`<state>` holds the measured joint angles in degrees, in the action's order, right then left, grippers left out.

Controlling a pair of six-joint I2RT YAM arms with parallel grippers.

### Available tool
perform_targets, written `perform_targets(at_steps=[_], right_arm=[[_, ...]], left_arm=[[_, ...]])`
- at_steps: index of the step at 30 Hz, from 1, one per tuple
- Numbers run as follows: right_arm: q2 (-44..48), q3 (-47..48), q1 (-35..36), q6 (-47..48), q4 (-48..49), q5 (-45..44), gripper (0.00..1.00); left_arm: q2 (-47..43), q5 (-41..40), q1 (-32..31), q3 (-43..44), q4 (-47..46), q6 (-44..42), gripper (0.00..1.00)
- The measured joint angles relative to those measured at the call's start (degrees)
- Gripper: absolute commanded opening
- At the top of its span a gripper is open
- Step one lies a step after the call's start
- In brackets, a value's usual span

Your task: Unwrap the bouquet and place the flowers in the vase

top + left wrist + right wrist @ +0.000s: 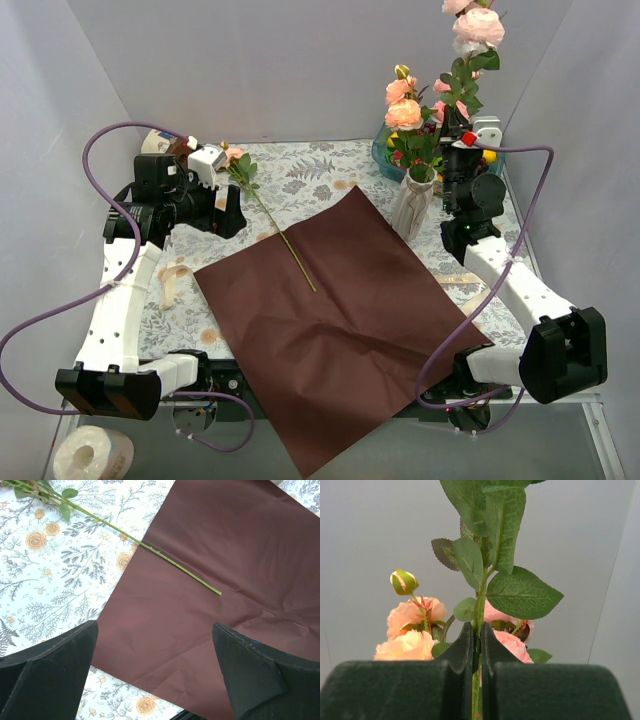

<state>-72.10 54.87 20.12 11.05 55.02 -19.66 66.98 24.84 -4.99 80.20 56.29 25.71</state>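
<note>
The right fingers [460,655] pinch the green stem of a tall leafy pink rose [479,592], upright beside the slim cream ceramic vase [413,208], which only the top view shows. The left fingers [55,670] hang spread above the flat dark red paper [210,545]; a second long-stemmed rose [165,558] lies ahead of them, stem end on the paper

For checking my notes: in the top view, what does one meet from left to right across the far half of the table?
left gripper, open → lying rose → vase → right gripper, shut on a rose stem
</note>
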Motion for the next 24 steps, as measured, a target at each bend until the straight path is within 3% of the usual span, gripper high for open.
perform_targets(at_steps=[4,6,8,13,17,24], right_arm=[[-0.35,-1.20,-0.20,-0.55,-0.04,-0.20,0.01],[-0.42,-1.20,-0.24,-0.83,-0.44,-0.26,0.15],[-0.46,-0.76,-0.24,-1.60,-2.32,-0.63,0.42],[-0.76,2.71,-0.28,-2.64,-10.25,-0.61,0.54],[-0.59,5.11,-0.31,-3.32,-15.69,-0.13,0.71],[3.91,6.58,-0.28,-4.28,-25.05,0.61,0.74]], left_arm=[[-0.07,0.00,0.00,0.00,0.28,-0.15,0.98],[-0.11,0.00,0.00,0.00,0.28,-0.22,0.98],[-0.13,-0.02,0.00,0.00,0.26,-0.24,0.98],[-0.13,0.00,0.00,0.00,0.28,-0.22,0.98],[-0.24,0.02,0.00,0.00,0.26,-0.20,0.98],[-0.76,0.09,0.00,0.00,0.26,-0.13,0.98]])
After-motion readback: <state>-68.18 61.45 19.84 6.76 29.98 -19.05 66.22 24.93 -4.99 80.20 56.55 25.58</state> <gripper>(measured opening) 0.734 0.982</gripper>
